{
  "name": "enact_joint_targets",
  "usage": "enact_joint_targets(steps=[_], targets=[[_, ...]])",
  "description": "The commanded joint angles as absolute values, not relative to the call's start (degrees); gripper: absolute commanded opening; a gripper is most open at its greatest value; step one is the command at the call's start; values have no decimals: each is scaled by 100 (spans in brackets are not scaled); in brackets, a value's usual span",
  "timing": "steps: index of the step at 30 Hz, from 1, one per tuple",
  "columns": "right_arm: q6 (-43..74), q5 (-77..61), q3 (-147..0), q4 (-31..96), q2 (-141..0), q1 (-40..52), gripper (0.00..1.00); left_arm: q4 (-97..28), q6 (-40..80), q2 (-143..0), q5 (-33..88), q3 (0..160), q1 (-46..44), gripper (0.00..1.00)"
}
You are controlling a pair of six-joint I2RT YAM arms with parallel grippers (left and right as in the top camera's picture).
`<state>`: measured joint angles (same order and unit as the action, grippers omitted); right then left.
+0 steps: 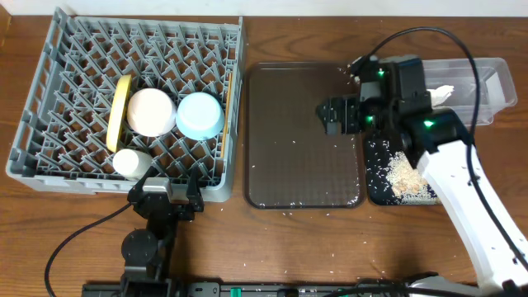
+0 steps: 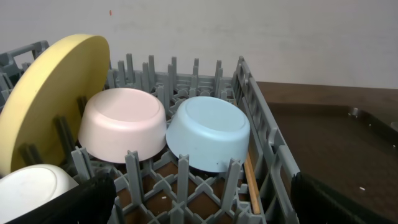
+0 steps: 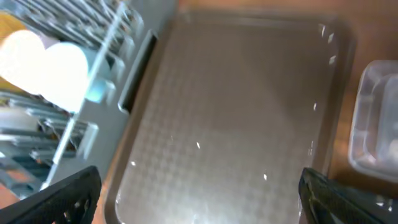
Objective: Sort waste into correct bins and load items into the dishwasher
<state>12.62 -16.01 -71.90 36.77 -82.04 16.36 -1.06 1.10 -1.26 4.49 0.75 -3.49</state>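
The grey dish rack (image 1: 49,74) holds the upright yellow plate (image 1: 120,111), the upturned white bowl (image 1: 150,112), the light blue bowl (image 1: 200,115) and the white cup (image 1: 130,162). In the left wrist view I see the plate (image 2: 43,118), both bowls (image 2: 121,124) (image 2: 208,130) and a chopstick (image 2: 250,180). My left gripper (image 2: 199,202) is open and empty at the rack's front edge. My right gripper (image 1: 334,115) is open and empty above the brown tray (image 1: 289,165). The napkin (image 1: 441,92) lies in the clear tub (image 1: 495,74). Rice scraps (image 1: 404,177) lie in the black tray (image 1: 375,194). The wrapper is out of view.
Loose rice grains are scattered on the brown tray (image 3: 236,112) and on the wooden table (image 1: 330,247) in front of it. The right arm covers part of the clear tub and the black tray. The rack's side (image 3: 134,93) shows left of the tray, and the tub (image 3: 376,118) right of it.
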Motion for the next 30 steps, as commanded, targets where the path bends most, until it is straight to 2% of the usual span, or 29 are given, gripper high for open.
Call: enact_joint_targets(steps=[1, 8, 15, 20, 24, 30], targets=[[1326, -1588, -7201, 3509, -7688, 1658, 99, -362, 73, -137, 530, 23, -368, 91], [1194, -598, -7074, 3704, -6718, 1658, 99, -362, 73, -137, 530, 23, -368, 91], [1192, -180, -6029, 3798, -4956, 1647, 99, -362, 73, -137, 530, 23, -368, 91], [1194, 735, -4276, 2491, -3656, 1645, 99, -362, 73, -137, 530, 23, -368, 91], [1194, 882, -2873, 1356, -2633, 1647, 99, -362, 73, -137, 530, 23, -368, 91], [1194, 882, -1627, 1116, -1138, 1645, 99, -362, 73, -137, 530, 23, -368, 91]])
